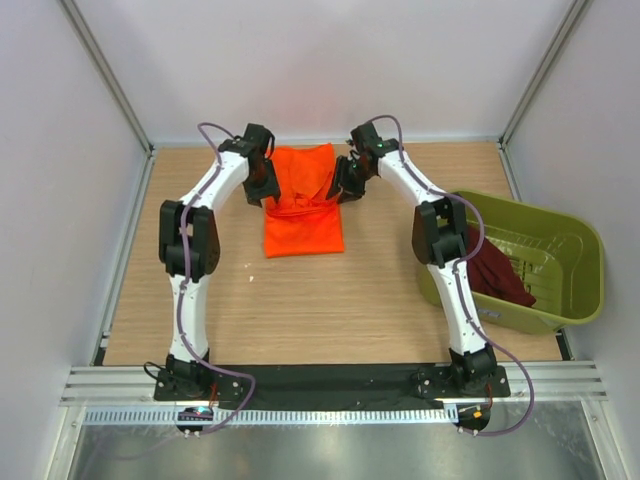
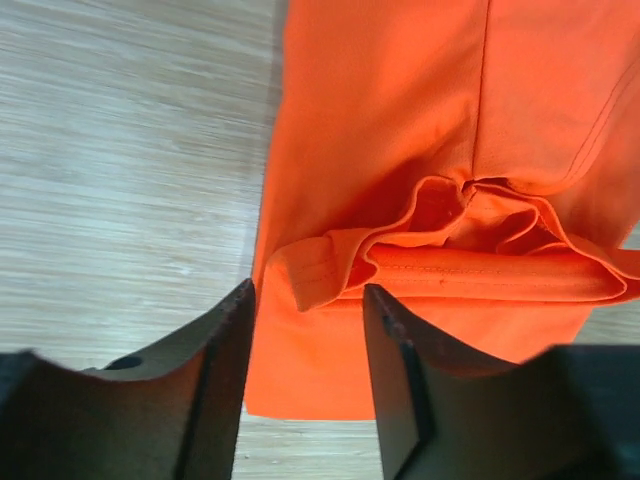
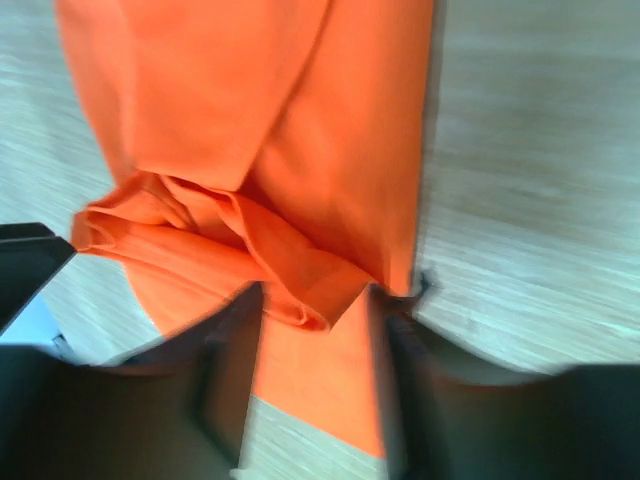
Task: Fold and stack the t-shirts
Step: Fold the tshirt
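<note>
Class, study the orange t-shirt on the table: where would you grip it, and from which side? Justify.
Pinch the bunched ridge across the orange t-shirt at its two ends, coming in from the shirt's left and right edges. There the cloth stands up in loose layers that fingers can close around; the flat panels hug the table.

The white-and-black left arm (image 1: 186, 240) and right arm (image 1: 440, 232) reach forward from their bases, elbows out, wrists angled inward. The left tool (image 1: 264, 188) and right tool (image 1: 348, 180) point down, each with dark fingers (image 2: 215, 370) parted.
</note>
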Robot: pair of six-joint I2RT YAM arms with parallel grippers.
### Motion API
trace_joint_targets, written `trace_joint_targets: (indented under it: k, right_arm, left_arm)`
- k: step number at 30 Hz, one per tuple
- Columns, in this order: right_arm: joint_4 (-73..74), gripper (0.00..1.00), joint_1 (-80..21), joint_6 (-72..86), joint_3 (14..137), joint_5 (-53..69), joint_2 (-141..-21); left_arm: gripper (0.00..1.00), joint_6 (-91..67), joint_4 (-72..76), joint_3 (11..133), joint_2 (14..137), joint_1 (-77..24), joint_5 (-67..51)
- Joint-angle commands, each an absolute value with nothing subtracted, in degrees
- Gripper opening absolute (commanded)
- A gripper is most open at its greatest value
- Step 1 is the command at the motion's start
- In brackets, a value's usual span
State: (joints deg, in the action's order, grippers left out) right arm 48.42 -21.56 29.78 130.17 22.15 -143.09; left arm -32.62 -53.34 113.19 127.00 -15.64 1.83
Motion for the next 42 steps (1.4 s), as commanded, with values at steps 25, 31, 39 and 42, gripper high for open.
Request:
trace_joint_targets:
  k: [25,31,39,42]
  right_arm:
    - [41.0,0.66,-21.3,25.0,92.6,28.0,-120.8]
    - [37.3,0.65,-21.7,24.8,86.0,28.7,-119.4]
    - [35.3,0.58,-22.4,26.9,86.7,29.5,-121.8]
    - [35.0,0.53,-22.4,27.6,87.7,30.3,-123.1]
  left_arm:
    - [0.52,-25.3,-39.1,75.9,105.2,-15.1,-14.1]
    - [0.51,-25.3,-37.9,75.4,106.8,-14.9,-14.4]
    - [0.51,-24.5,-36.2,74.7,108.6,-14.2,-16.8]
    - [0.48,-23.7,-36.6,75.0,109.3,-13.7,-16.8]
